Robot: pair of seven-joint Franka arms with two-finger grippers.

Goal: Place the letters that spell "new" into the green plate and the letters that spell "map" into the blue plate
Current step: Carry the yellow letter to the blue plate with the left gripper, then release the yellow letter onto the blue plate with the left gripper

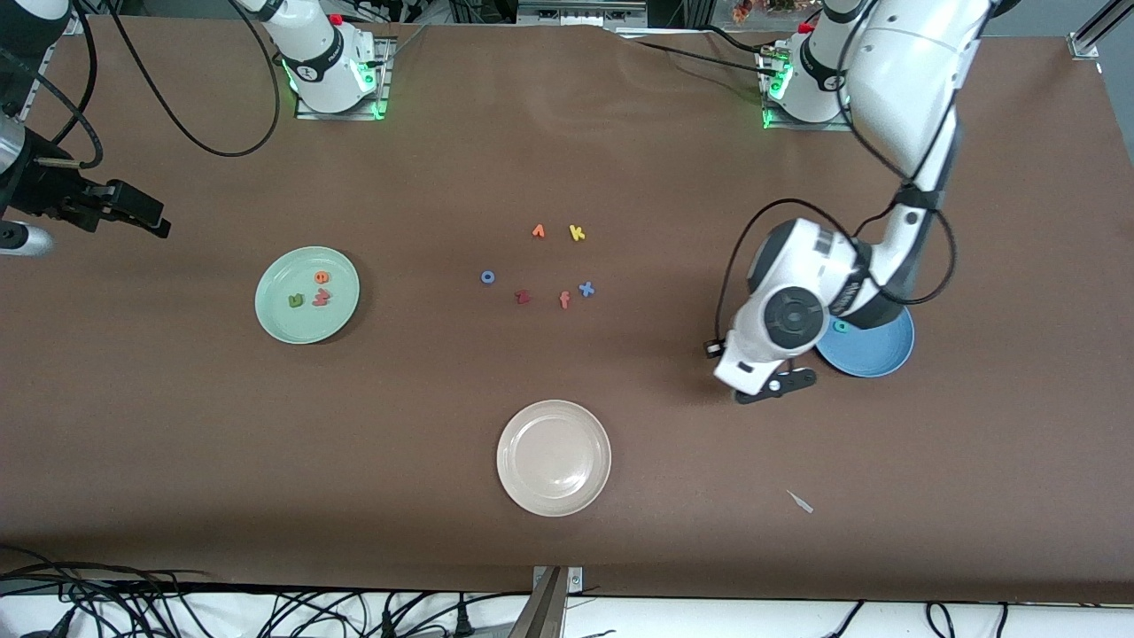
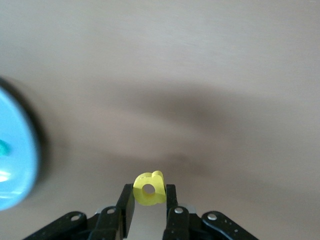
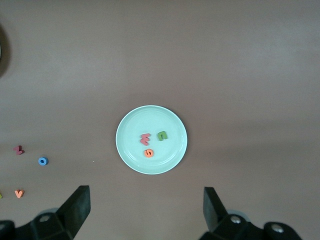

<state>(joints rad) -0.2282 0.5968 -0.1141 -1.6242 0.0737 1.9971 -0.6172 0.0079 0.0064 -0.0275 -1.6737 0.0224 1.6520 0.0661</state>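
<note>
While both arms hang over the table (image 1: 620,133):
Left hand (image 2: 149,202): clamped on yellow a (image 2: 149,189), beside blue plate (image 1: 881,354)
Right hand (image 3: 145,210): fingers wide apart, empty, waiting above green plate (image 1: 275,323)
Green plate: n (image 1: 295,300), e (image 1: 322,277), w (image 1: 321,297)
Blue plate: teal p (image 1: 842,327)

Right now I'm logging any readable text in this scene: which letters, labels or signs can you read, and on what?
"n", "e", "w": foam letters in the pale mint-green plate.
"a": yellow foam letter gripped by the left gripper.
"k", "o", "x", "f": loose foam letters on the brown table.
Other loose letters: unreadable. No labels or signs.
</note>
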